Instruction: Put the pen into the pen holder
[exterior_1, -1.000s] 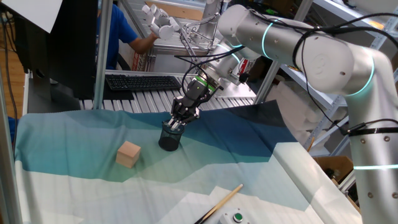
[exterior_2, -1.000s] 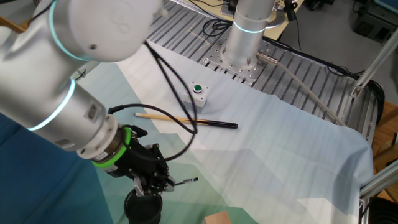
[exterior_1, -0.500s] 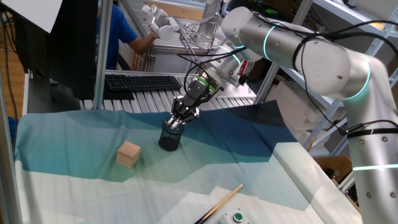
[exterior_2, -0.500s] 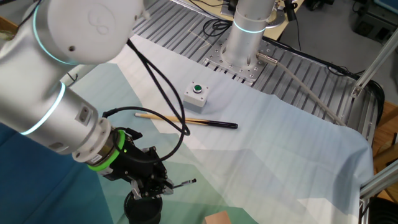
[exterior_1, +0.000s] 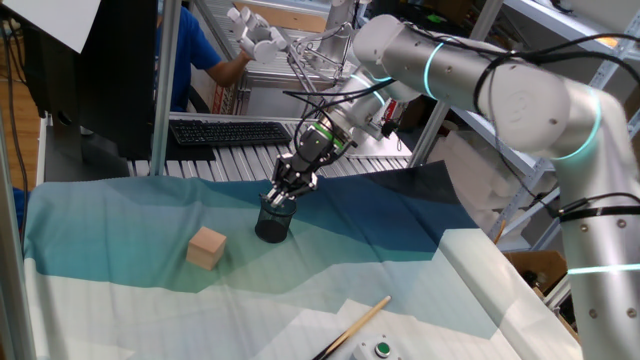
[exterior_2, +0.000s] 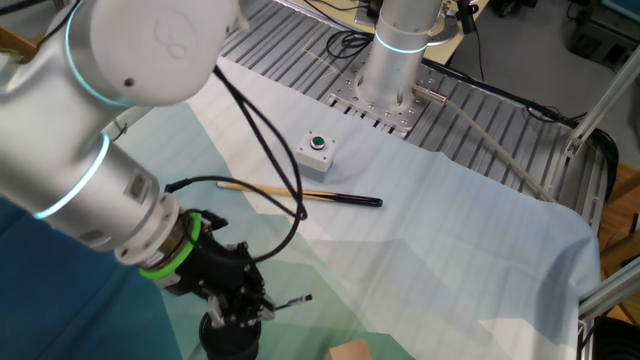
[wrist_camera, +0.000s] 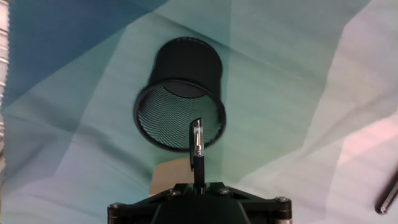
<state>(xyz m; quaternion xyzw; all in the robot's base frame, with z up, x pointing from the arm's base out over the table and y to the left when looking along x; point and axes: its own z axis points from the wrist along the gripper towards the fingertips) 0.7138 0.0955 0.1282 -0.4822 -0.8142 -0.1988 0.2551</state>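
Observation:
The pen holder (wrist_camera: 180, 102) is a black wire-mesh cup that stands upright on the cloth; it also shows in one fixed view (exterior_1: 271, 226) and at the bottom edge of the other fixed view (exterior_2: 229, 340). My gripper (wrist_camera: 198, 188) is shut on the pen (wrist_camera: 197, 148), a thin dark pen with a silvery middle. In the hand view the pen's tip lies over the middle of the cup's opening. In the fixed views the gripper (exterior_1: 284, 189) (exterior_2: 236, 310) hovers just above the cup, and the pen (exterior_2: 291, 299) sticks out sideways.
A tan wooden cube (exterior_1: 207, 247) (exterior_2: 350, 352) lies close to the cup. A long wooden stick with a dark end (exterior_2: 298, 193) (exterior_1: 352, 328) and a white box with a green button (exterior_2: 318, 148) lie farther off on the pale cloth.
My gripper, with the pen in it, has shifted a little, staying just over the cup. The cup, cube and stick have not moved.

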